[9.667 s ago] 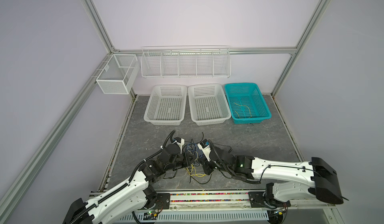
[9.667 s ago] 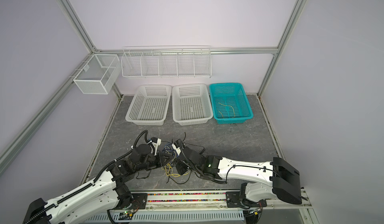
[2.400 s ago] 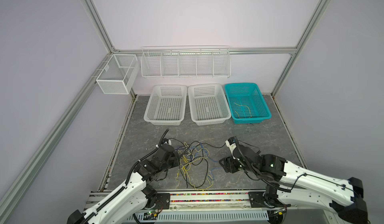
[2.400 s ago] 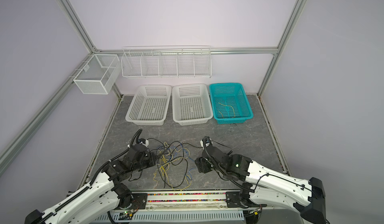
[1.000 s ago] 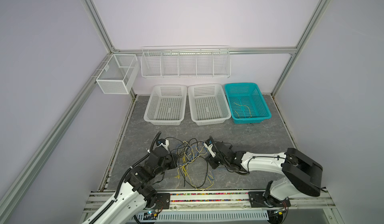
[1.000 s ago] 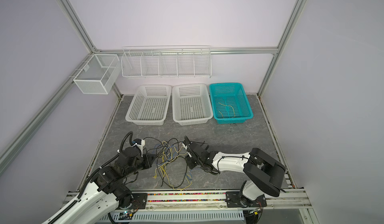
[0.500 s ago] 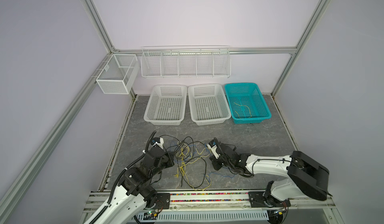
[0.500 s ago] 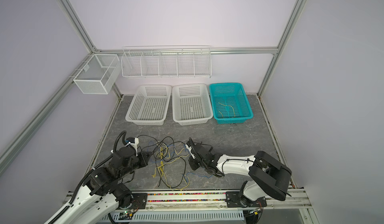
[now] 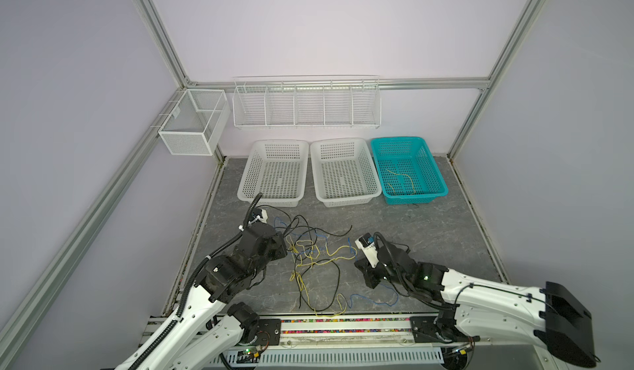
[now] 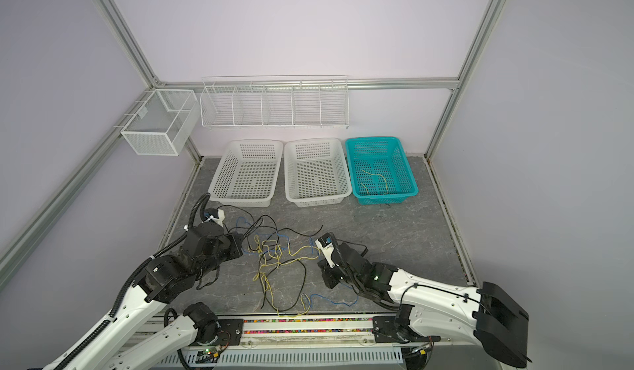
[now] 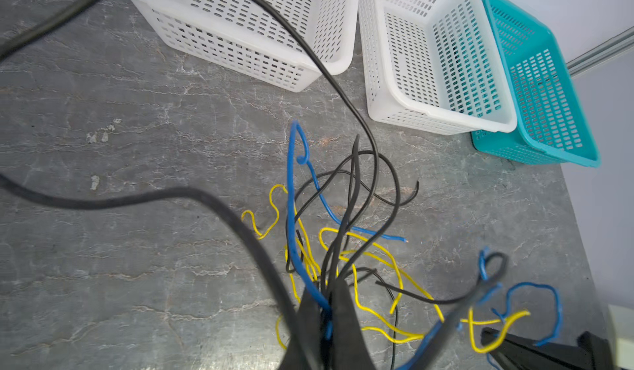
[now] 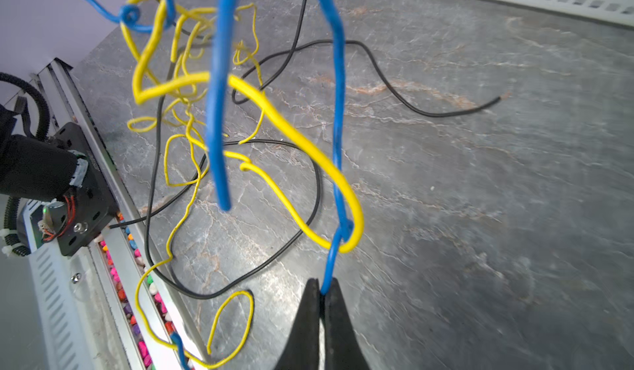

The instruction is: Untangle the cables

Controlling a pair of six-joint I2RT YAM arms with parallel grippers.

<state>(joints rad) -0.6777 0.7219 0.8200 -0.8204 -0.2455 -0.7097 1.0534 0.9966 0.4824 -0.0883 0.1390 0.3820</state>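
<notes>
My left end effector [image 11: 326,313] is clamped shut on a bundle from the cables [image 9: 312,258]. In the left wrist view a blue strand and several black ones run straight into its closed tips. My right end effector [image 12: 322,292] is pinched tight on a single blue cable [image 12: 339,128], which rises from the tips and passes through a yellow loop [image 12: 308,145] just above them.

In both top views the tangle of black, blue and yellow lies on the grey worktop [image 9: 429,234] between my two arms. It sits toward the near edge, and loose ends trail almost to the front rail.

Well behind it, along the back wall, a white basket [image 9: 271,200], a second white basket [image 9: 348,200] and a teal basket [image 9: 411,198] stand side by side. One yellow wire [image 9: 408,177] lies inside the teal one, apart from the tangle.
</notes>
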